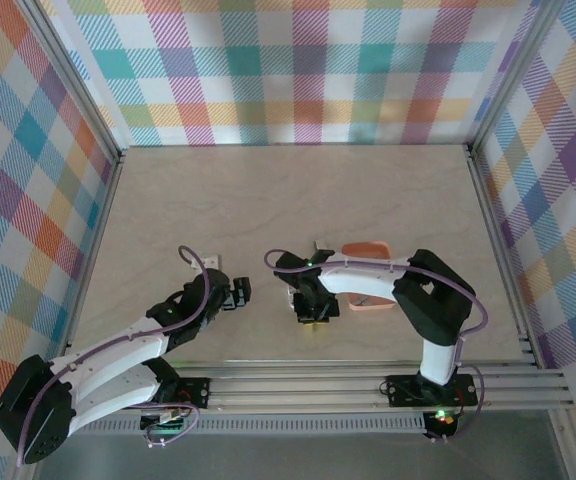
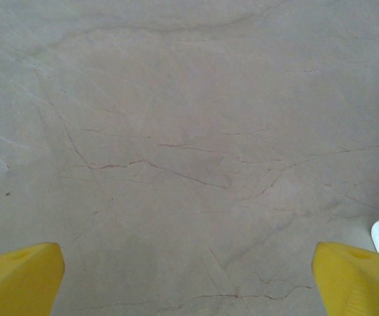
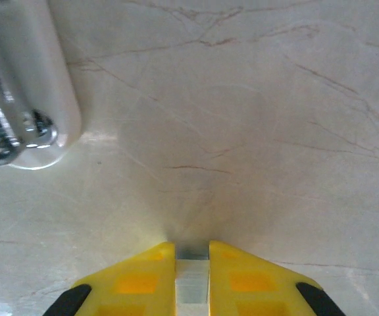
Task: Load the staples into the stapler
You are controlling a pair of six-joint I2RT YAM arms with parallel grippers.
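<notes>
**A:** A beige, marble-veined tabletop (image 1: 268, 200) boxed in by bright plaid walls. Starting at the near edge, how do the arms stand?

**B:** The left fingers (image 1: 240, 292) hang low over bare tabletop, yellow pads spread wide with nothing between them. Just to their right, the right fingers (image 1: 313, 312) are pinched narrow on a short grey metallic strip of staples (image 3: 191, 286). It is caught between the yellow tips, close above the surface.

**A:** And the stapler?

**B:** In the right wrist view, a little beyond the strip and off to the left, lies a pale rounded oblong body with shiny metal parts inside (image 3: 25, 79). I take it for the small pink stapler, opened with its whitish inside showing. It is near the strip but not touching it. Farther out, a salmon-orange rectangular tray (image 1: 366, 250) sits partly under the right forearm.

**A:** Which step is this?

**B:** I'd say the pick-up looks done and the strip has yet to go in. Next, the right arm would need to carry the strip over to the metal channel. It would have to line the strip's length up with the channel and lower it level. The strip is tiny, so it could twist or slip in the grip. The left fingers are free to steady the stapler if it shifts.
</notes>
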